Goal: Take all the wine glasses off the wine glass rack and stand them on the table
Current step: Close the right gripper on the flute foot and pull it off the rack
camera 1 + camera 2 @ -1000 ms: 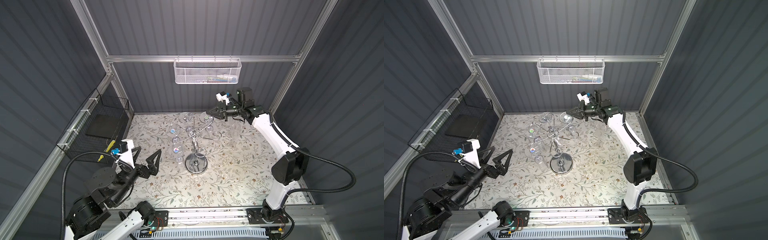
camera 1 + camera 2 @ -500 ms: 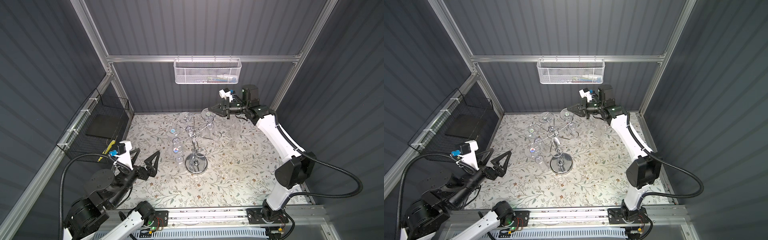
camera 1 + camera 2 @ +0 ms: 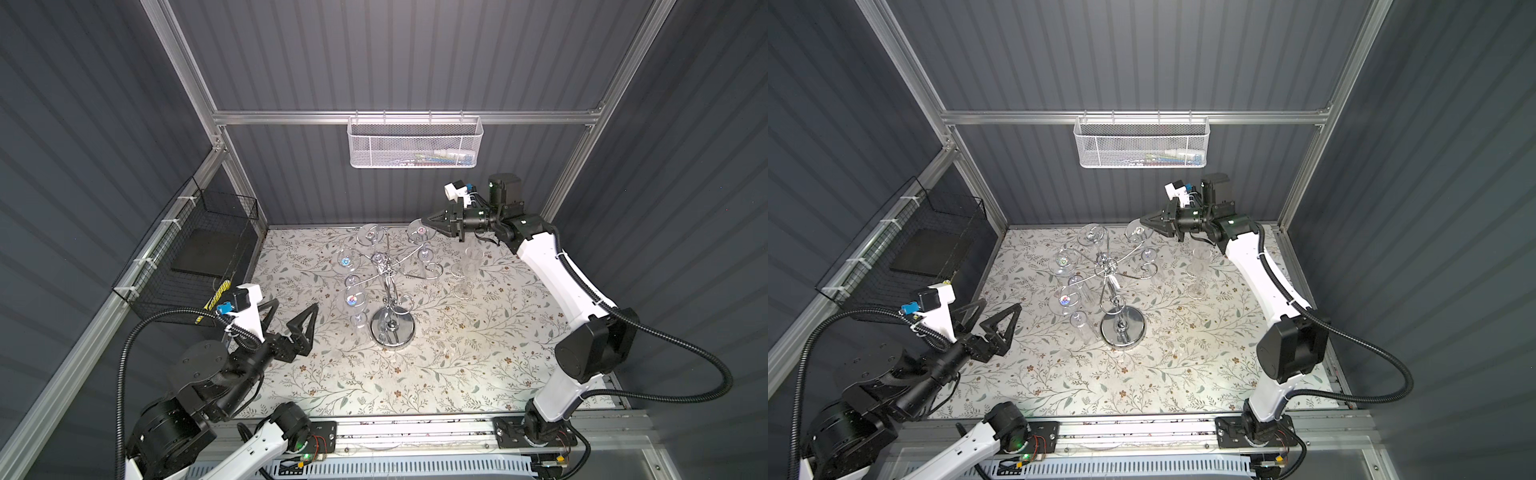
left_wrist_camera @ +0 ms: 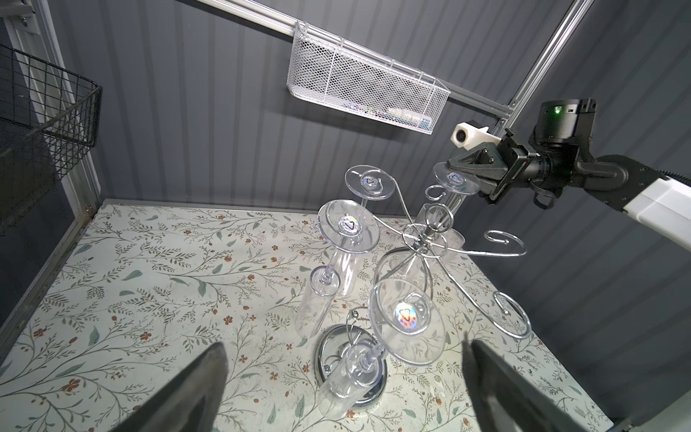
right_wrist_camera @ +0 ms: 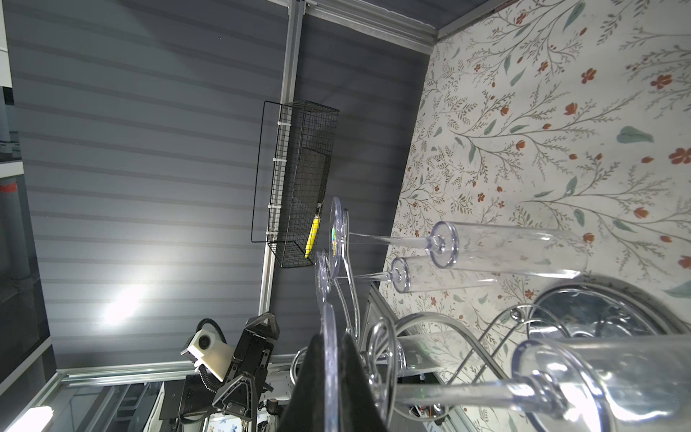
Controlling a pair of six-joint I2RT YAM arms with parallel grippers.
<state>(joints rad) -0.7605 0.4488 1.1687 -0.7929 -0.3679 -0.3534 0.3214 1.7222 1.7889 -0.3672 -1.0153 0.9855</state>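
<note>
Top views: the wine glass rack (image 3: 392, 329) stands mid tabletop (image 3: 498, 365). My right claw (image 3: 425, 220) reaches in level from the right side of the rack. It is clamped on the foot of the wine glass (image 3: 420, 232), which hangs bowl-down on the rack arm nearest the back wall. My left claw (image 3: 999, 307) is spread wide and holds nothing, parked well clear of the rack on the side facing the arm mounts

Left wrist view: the right claw (image 4: 451, 167) pinches the rim of the foot disc. The disc sits just above the curled hook (image 4: 435, 192), and I cannot tell whether it touches the wire. A neighbour glass (image 4: 369, 182) hangs on the next rack arm, close by

Right wrist view: the foot disc is edge-on between my fingers (image 5: 355, 377). The stem appears to run through the hook curl toward the bowl (image 5: 617, 385)

Judgement: the step in hand is sliding the stem out through the hook's open mouth
- Keep the pinch firm, because a thin, slick disc will likely pivot if it loosens
- Hold the disc level and draw outward, away from the rack's centre, along the line of that arm
- Do not pull straight up, as the bowl would probably catch under the curl
- Go slowly. The wire rack looks light, so a snag could rock it and swing the neighbour glass
- If it rocks, I would bring the left claw in to steady the base
</note>
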